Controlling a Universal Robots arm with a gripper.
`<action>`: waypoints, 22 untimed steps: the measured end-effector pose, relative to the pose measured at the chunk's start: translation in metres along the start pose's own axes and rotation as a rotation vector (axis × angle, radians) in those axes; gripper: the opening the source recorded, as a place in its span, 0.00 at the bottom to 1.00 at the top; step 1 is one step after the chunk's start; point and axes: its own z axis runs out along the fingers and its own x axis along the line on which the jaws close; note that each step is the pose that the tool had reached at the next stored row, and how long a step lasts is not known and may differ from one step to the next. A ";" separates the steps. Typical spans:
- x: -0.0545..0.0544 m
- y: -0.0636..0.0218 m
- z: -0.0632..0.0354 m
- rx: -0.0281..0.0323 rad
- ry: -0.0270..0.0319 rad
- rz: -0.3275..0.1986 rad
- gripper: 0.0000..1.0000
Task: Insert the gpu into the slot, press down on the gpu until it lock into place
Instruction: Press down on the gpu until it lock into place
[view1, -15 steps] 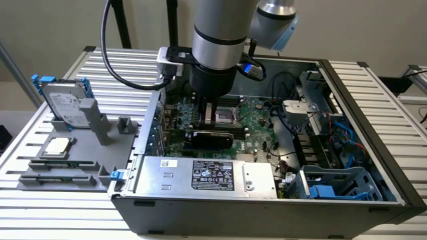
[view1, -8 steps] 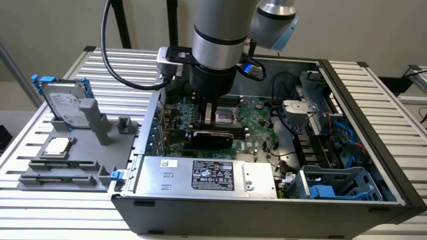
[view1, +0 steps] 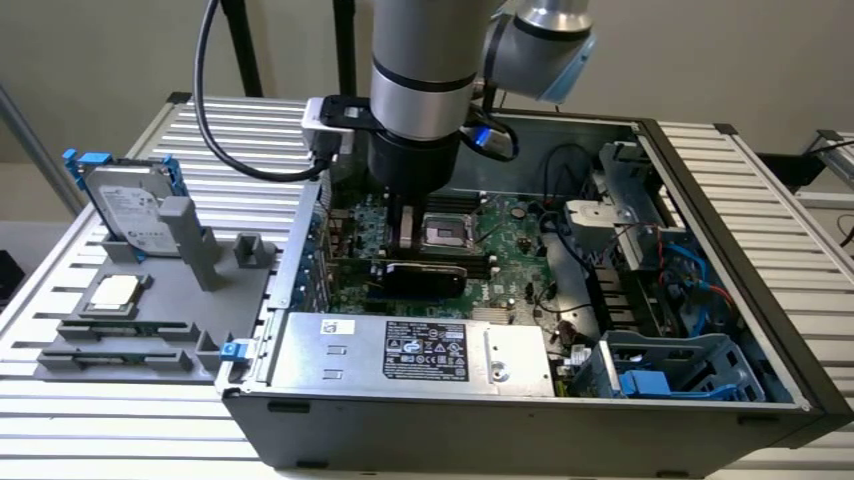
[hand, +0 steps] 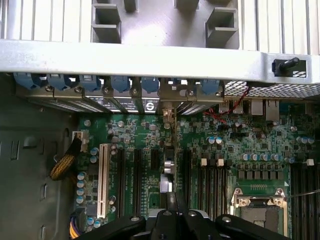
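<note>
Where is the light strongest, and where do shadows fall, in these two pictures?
Exterior view: soft, even light, the silver power-supply box brightest, the gpu dark under the arm. Wrist view: the case rim is almost washed out by glare, while the case wall beside the motherboard lies dim.

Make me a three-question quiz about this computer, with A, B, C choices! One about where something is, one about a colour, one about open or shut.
1. Where is the gpu? A on the grey tray outside; B inside the case, on the motherboard; C atop the silver box.
2. What colour is the motherboard? A green; B red; C white.
3. How is the case? A shut by a panel; B upside down; C open on top.
Answers: 1 B, the black card sits within the case walls. 2 A, its surface is green. 3 C, its insides are in plain view.
</note>
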 end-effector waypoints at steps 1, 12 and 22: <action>0.000 -0.0001 0.0007 0.0005 -0.0001 0.000 0.11; -0.001 0.0003 0.0124 0.0064 0.0006 0.000 0.11; -0.001 0.0011 0.0067 0.0098 -0.0002 0.000 0.11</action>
